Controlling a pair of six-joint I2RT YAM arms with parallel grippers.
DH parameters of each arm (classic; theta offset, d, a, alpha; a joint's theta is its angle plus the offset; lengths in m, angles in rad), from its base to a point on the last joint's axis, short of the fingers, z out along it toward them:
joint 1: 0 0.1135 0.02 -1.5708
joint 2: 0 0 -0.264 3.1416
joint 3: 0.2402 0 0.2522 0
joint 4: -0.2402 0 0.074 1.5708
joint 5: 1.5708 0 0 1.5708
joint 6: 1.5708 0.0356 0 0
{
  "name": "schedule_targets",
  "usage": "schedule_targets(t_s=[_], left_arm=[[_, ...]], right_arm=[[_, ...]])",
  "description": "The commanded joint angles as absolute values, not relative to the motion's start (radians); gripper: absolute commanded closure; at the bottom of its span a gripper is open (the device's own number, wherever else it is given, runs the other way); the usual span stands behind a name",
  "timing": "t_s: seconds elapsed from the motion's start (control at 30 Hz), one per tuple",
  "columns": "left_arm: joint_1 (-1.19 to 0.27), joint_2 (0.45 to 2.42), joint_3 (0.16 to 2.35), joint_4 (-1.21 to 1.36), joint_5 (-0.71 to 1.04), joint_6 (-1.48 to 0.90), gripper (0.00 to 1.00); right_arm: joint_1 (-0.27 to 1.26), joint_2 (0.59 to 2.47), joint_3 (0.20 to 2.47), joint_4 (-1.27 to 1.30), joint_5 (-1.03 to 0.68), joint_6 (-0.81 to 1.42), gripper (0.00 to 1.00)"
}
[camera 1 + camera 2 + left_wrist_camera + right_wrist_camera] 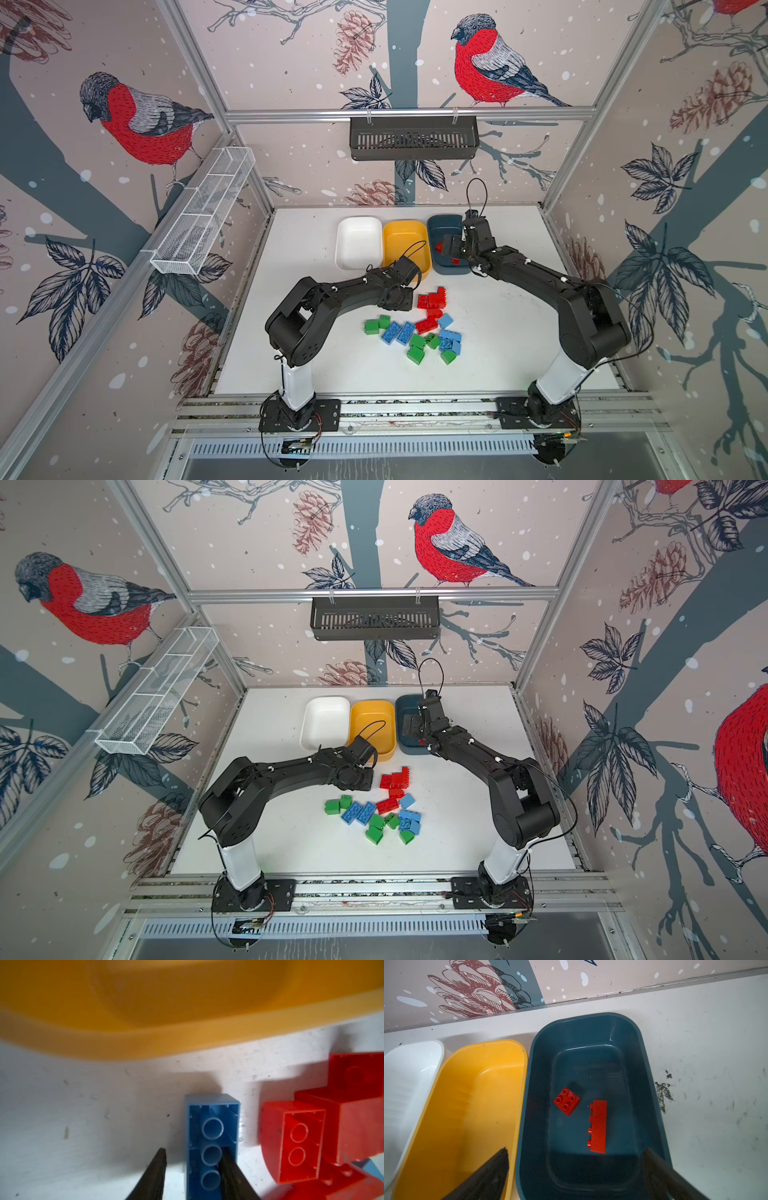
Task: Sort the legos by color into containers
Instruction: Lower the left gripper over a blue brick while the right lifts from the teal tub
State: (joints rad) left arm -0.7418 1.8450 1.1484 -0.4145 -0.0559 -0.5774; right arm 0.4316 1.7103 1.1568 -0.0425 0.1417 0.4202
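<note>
Your left tool, jaws narrowly apart, straddles a wall of the blue brick, lower middle of frame, seemingly unclamped; squeeze squarely before lifting. Your right tool hangs wide open, empty, over the teal tub.

A robotics lab cell: aluminium frame, bird-print wall panels, two arms on a base rail.

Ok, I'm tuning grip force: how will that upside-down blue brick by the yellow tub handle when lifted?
The blue brick looks like rigid hollow plastic, so probably stiff and light. With the left gripper straddling only one thin, smooth wall, it may pivot or slip.
</note>
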Motion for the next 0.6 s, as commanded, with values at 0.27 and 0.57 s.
schedule_targets(t_s=[0.27, 0.57], left_arm=[[-0.739, 1.773, 1.138, -0.414, -0.033, -0.548, 0.46], [-0.741, 1.842, 1.164, -0.414, -0.003, -0.519, 0.40]], right_arm=[[0.443, 1.693, 1.145, 0.000, 0.181, 0.426, 0.01], [0.446, 1.694, 1.144, 0.000, 0.186, 0.428, 0.01]])
